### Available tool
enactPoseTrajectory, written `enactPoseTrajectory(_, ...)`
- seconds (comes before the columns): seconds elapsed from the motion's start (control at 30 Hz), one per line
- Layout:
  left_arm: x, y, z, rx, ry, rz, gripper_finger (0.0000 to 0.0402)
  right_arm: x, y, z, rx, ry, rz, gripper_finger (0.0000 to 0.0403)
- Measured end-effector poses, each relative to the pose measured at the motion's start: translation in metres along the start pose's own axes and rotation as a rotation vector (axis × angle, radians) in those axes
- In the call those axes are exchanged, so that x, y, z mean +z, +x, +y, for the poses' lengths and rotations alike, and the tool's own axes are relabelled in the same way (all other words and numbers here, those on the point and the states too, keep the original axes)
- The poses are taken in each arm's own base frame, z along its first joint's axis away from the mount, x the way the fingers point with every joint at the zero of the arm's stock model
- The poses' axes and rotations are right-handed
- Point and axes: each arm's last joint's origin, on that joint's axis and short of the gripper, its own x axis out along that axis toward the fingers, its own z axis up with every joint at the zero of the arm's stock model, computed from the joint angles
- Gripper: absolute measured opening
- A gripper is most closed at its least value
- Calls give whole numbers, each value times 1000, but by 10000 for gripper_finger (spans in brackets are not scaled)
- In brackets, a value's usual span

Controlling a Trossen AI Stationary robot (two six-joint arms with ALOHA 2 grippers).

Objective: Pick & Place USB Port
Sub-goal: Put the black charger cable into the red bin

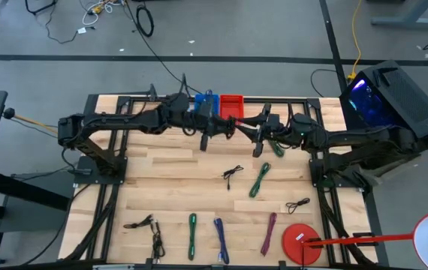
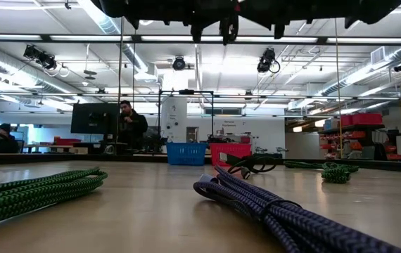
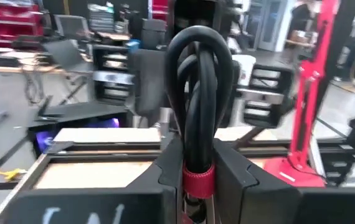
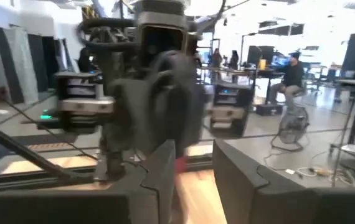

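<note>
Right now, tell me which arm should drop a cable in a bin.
Neither yet. The left gripper is shut on a coiled black cable and sits beside the blue bin. The right gripper is open, holding nothing, near the red bin.

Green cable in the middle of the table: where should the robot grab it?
The green cable is best gripped at its middle, from straight above. It lies flat as a long, thin, slanted bundle with bare table on both sides, so the pinch can close across its narrow width.
</note>
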Motion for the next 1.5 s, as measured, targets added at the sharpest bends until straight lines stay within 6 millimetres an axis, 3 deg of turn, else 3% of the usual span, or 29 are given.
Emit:
enactPoseTrajectory(0.13, 8, -8, 4, 36, -2, -13, 56, 1, -2, 1, 54, 2, -4, 116)
enactPoseTrajectory(1.0, 5, -1, -17, 14, 25, 2, 56, 11, -1, 2, 69, 8, -126, 117)
enactPoseTrajectory(1.3, 6, -1, -17, 13, 21, -7, 56, 11, 24, 4, 81, 0, -111, 116)
enactPoseTrajectory(1.4, 6, -1, -17, 14, 19, -9, 56, 14, 25, 4, 62, -22, -112, 98)
enactPoseTrajectory(1.5, 7, -1, -17, 9, 19, -7, 56, 15, 26, 5, 95, -41, -117, 37)
